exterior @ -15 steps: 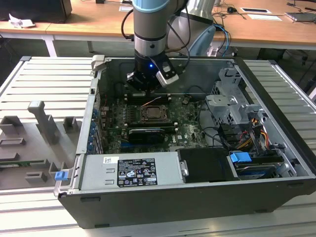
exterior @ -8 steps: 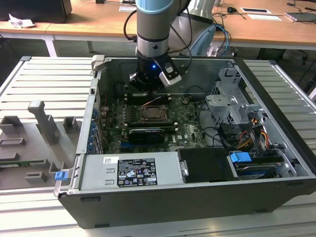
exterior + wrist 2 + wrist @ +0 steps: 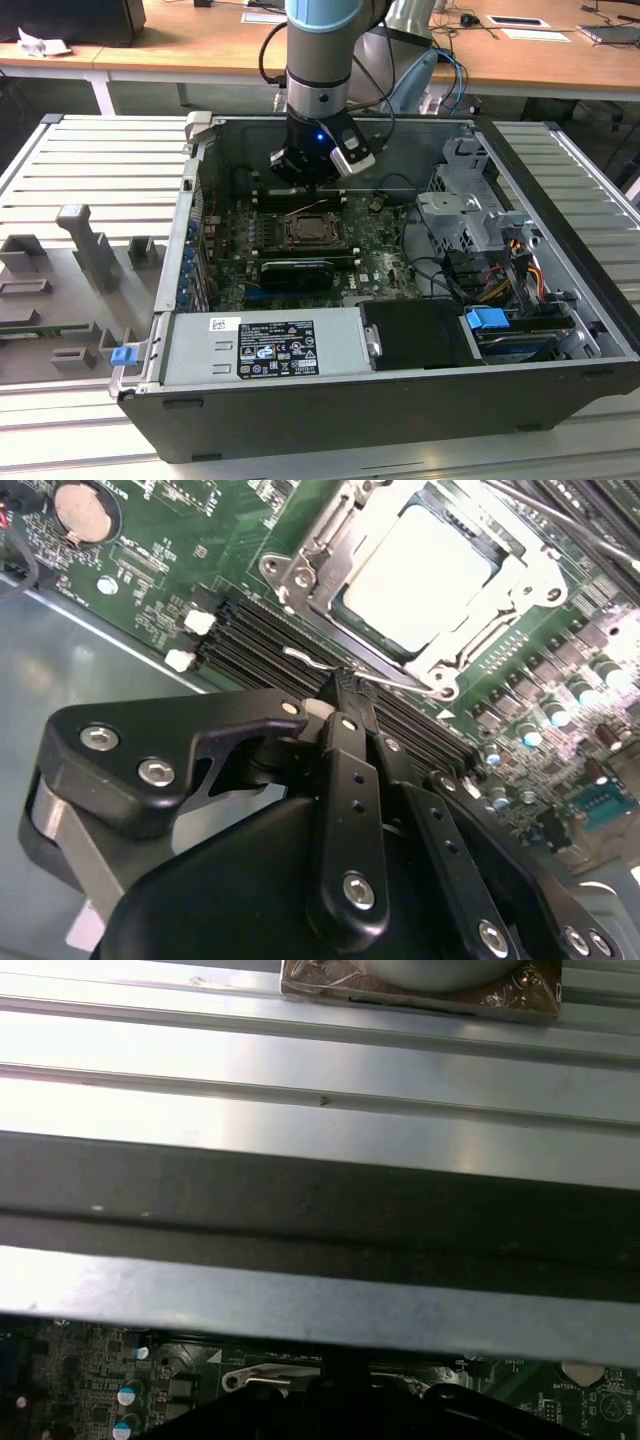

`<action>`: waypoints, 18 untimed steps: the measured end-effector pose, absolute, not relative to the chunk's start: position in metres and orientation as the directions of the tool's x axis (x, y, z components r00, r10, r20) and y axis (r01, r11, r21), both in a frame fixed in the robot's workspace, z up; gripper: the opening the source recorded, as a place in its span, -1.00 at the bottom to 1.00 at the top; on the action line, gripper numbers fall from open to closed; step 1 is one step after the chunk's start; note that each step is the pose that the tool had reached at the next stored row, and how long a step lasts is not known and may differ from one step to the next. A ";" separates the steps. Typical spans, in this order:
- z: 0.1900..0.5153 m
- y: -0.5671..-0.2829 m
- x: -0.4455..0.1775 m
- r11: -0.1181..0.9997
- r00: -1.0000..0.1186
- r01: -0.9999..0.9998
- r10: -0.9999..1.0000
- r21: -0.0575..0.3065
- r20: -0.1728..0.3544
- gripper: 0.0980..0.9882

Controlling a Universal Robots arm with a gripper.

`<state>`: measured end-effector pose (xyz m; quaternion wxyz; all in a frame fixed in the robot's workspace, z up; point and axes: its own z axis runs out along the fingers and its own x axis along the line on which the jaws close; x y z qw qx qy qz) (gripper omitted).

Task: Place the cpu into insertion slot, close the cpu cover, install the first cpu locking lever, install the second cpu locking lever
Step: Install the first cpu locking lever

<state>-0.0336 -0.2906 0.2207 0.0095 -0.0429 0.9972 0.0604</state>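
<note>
The black hand [image 3: 345, 695], fingers closed together, touches a thin wire lever [image 3: 350, 672] beside black memory strips [image 3: 250, 630]. The pale silver square cpu [image 3: 420, 575] sits under the silver frame cover [image 3: 330, 565] in the socket.

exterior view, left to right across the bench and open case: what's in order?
Grey fixture blocks → blue clip → labelled power supply → cpu in its insertion slot, below the gripper → silver drive cage → blue connector.
</note>
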 end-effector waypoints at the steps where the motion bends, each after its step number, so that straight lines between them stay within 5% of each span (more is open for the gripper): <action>1: 0.220 -0.290 -0.033 0.989 -0.996 -0.087 -0.084 0.120 -0.024 -0.98; 18: 0.206 -0.289 -0.019 0.990 -0.996 -0.087 -0.085 0.113 -0.023 -0.98</action>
